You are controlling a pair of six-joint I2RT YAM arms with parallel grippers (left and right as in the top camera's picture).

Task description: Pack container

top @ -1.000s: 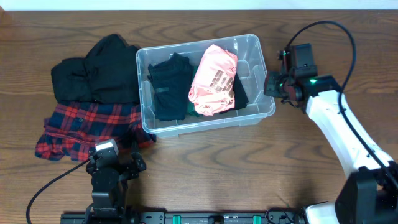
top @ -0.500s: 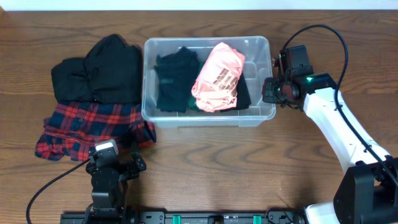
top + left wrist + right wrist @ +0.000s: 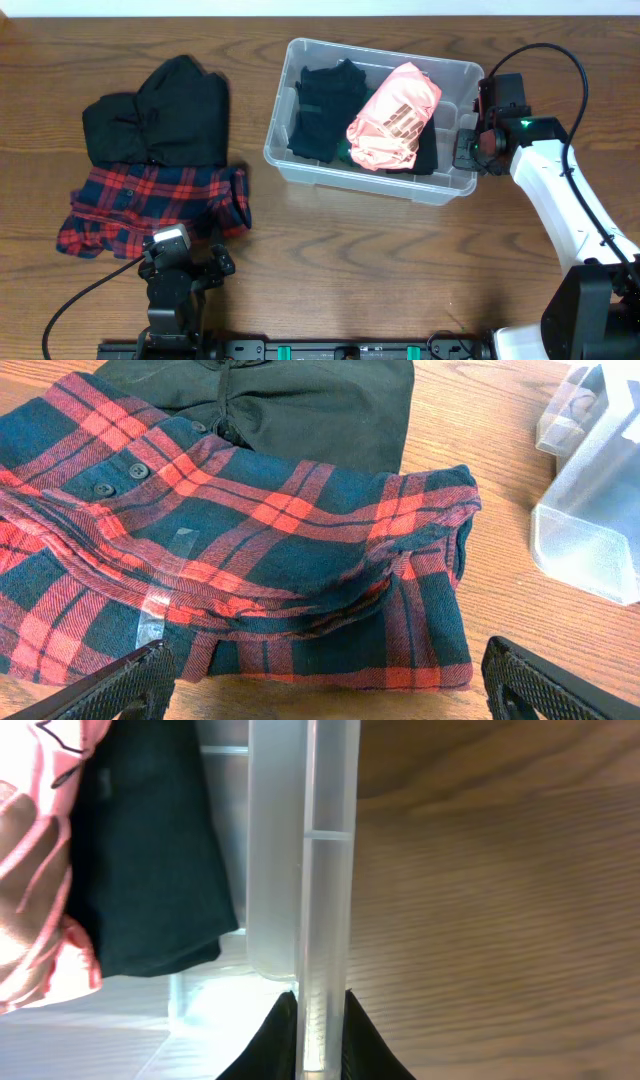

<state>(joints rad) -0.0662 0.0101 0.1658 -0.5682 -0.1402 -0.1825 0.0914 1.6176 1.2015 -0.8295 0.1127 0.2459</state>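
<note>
The clear plastic container (image 3: 300, 172) sits at the table's upper right, holding a black garment (image 3: 322, 98) and a pink garment (image 3: 394, 116). My right gripper (image 3: 474, 148) is shut on the container's right rim (image 3: 322, 870), its fingers pinching the wall from both sides. My left gripper (image 3: 330, 685) is open and empty near the front edge, just in front of a red plaid shirt (image 3: 250, 550). The container's corner (image 3: 590, 490) shows at the right of the left wrist view.
A black garment (image 3: 160, 110) lies at the left, behind the plaid shirt (image 3: 150, 205). Bare wood lies between the clothes pile and the container and along the front of the table.
My right gripper has dragged the container to the right, turning it slightly clockwise. The left arm and the clothes pile have not moved.
</note>
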